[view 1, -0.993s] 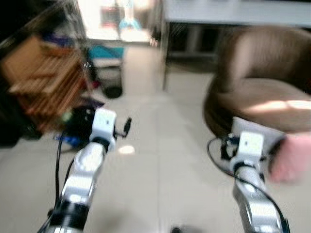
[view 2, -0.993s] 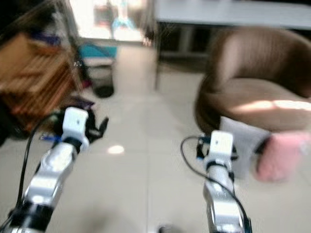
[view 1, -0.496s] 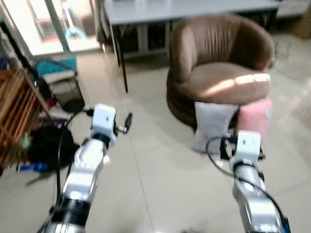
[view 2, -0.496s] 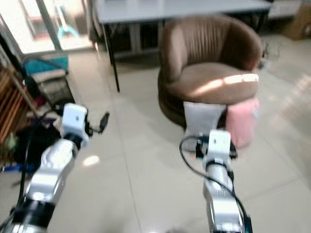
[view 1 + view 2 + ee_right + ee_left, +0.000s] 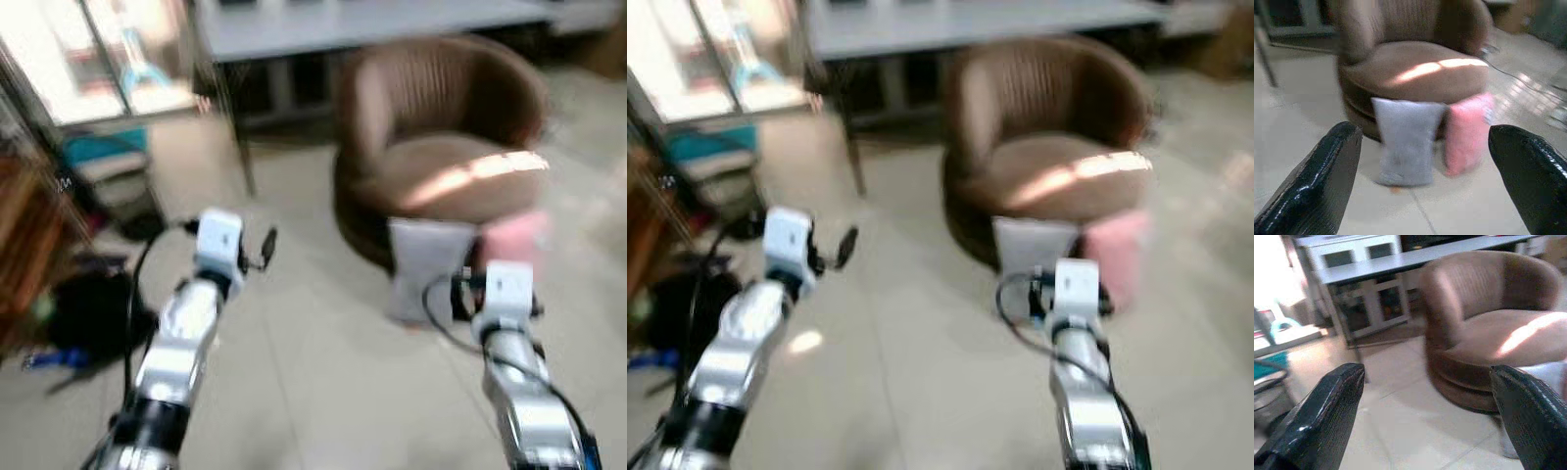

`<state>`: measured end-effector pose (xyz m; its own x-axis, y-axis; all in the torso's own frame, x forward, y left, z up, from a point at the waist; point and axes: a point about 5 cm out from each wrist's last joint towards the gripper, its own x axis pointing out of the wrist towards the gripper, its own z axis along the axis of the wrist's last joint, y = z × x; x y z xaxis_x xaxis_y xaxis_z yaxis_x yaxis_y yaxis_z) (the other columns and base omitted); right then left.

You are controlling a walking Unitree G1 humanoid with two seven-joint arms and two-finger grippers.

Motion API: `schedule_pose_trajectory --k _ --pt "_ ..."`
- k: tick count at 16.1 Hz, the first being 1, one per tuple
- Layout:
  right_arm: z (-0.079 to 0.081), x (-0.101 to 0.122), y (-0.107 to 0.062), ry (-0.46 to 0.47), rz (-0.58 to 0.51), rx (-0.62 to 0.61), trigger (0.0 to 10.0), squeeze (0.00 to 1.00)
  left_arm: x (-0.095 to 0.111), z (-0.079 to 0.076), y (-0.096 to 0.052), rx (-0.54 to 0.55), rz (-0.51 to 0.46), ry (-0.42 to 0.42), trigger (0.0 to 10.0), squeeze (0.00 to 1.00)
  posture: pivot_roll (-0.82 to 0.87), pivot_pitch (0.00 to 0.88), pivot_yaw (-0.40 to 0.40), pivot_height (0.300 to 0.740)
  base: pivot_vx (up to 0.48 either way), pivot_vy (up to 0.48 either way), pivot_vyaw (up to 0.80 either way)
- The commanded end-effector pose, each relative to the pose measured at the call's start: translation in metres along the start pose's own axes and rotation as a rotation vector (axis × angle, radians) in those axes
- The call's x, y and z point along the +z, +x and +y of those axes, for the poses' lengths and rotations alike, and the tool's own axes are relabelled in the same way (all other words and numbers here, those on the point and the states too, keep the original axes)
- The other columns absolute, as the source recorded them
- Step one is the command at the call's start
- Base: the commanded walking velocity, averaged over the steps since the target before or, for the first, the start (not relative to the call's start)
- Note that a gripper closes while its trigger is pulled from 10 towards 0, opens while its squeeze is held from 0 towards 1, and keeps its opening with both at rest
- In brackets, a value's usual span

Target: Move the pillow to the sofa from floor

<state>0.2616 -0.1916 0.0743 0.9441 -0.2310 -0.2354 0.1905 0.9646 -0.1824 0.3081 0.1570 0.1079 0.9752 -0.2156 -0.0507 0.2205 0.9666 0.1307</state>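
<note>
Two pillows, a grey pillow [image 5: 1405, 139] and a pink pillow [image 5: 1467, 132], lean upright on the floor against the brown sofa [image 5: 1415, 73]. The right gripper [image 5: 1425, 183] and left gripper [image 5: 1425, 421] stand spread wide, empty; closing squarely on one pillow seems wisest.

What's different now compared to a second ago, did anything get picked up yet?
Nothing has been picked up. The camera swung toward the brown chair, bringing it to the middle of the view. The grey pillow and pink pillow still lean against its base on the floor. Both the left claw and right claw stay open.
</note>
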Motion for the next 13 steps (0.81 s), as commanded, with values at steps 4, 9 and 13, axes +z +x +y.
schedule_pose_trajectory --k 4,9,13 --pt "0.0091 0.0014 -0.0012 -0.002 -0.002 0.033 10.0 0.00 -0.0040 0.0080 -0.0042 0.023 0.018 0.001 10.0 0.00 -0.03 0.000 0.047 0.740 0.428 0.000 0.00" --pt "0.0117 0.0008 -0.0009 -0.015 0.001 0.053 10.0 0.00 -0.0083 0.0085 -0.0090 0.029 0.030 0.002 10.0 0.00 -0.03 0.000 0.031 0.740 0.436 0.000 0.00" --pt "0.0135 -0.0039 -0.0001 -0.008 0.020 0.070 10.0 0.00 -0.0103 0.0076 -0.0113 0.032 0.037 0.005 10.0 0.00 -0.02 0.000 0.022 0.740 0.438 0.000 0.00"
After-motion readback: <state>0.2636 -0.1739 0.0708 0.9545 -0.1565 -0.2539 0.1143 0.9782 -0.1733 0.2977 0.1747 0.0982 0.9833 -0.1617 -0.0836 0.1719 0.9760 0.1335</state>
